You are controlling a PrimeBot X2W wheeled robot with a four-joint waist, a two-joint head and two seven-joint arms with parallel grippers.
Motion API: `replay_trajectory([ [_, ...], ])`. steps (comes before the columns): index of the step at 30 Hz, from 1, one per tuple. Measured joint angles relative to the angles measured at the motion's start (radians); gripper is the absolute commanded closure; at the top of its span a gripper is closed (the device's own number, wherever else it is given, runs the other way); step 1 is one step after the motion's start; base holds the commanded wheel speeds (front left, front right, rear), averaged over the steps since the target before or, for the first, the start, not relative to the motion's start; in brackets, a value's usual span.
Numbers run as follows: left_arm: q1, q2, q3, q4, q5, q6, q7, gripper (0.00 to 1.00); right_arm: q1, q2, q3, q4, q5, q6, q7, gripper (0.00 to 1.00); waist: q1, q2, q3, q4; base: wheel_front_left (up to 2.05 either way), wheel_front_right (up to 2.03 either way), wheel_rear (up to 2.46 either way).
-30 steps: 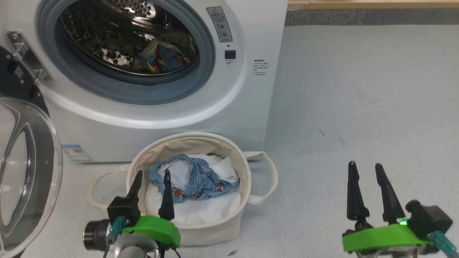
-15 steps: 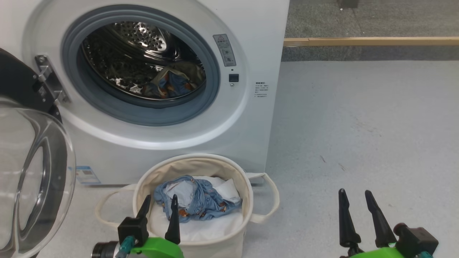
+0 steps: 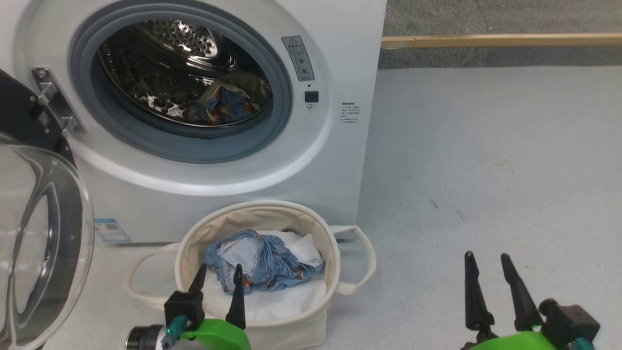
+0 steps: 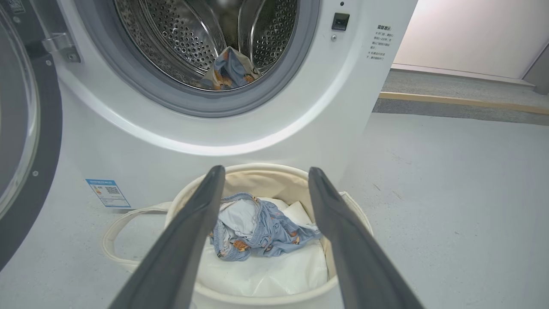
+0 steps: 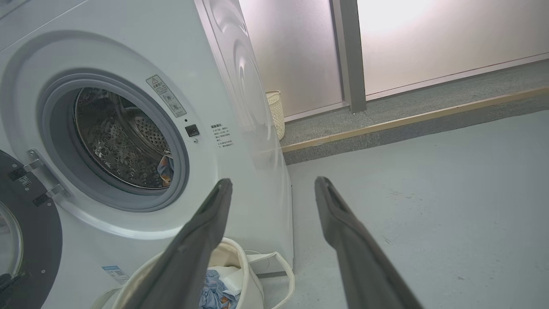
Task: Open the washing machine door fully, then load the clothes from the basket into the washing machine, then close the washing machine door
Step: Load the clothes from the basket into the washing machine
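The washing machine (image 3: pixel 335 155) stands with its door (image 3: pixel 43 243) swung open at the left. One printed garment (image 3: pixel 223 104) lies inside the steel drum. Before the machine sits the cream basket (image 3: pixel 330 233), holding a light blue garment (image 3: pixel 265 265) on a white sheet (image 3: pixel 286 301). My left gripper (image 3: pixel 219 272) is open, above the basket's near rim, its fingers (image 4: pixel 193 231) framing the blue garment (image 4: pixel 266 229). My right gripper (image 3: pixel 486 260) is open over bare floor, right of the basket, nothing between its fingers.
Grey floor (image 3: pixel 486 146) stretches to the right of the machine, ending at a wooden strip (image 3: pixel 500 40). A small woven bin (image 5: pixel 276 113) stands behind the machine by frosted panels. The basket's loop handles (image 3: pixel 362 265) stick out on both sides.
The head camera tilted up and then slightly back down, shifting the whole picture. Both grippers kept their places relative to the basket and stayed open.
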Motion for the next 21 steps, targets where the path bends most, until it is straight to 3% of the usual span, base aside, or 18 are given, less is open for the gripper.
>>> replay_trajectory([
  [10,-0.162,-0.001,-0.046,0.253,-0.026,-0.025,0.001,0.00,-0.040,0.000,-0.018,-0.032,-0.010,0.000,0.000,0.00,0.0000,0.0000,0.104,-0.018,0.00,0.00,0.00],
  [21,-0.481,-0.008,-0.072,0.439,-0.035,-0.044,0.001,0.00,-0.227,0.000,-0.014,-0.089,-0.027,0.000,0.000,0.00,0.0003,0.0000,0.375,-0.049,0.00,0.00,0.00],
])
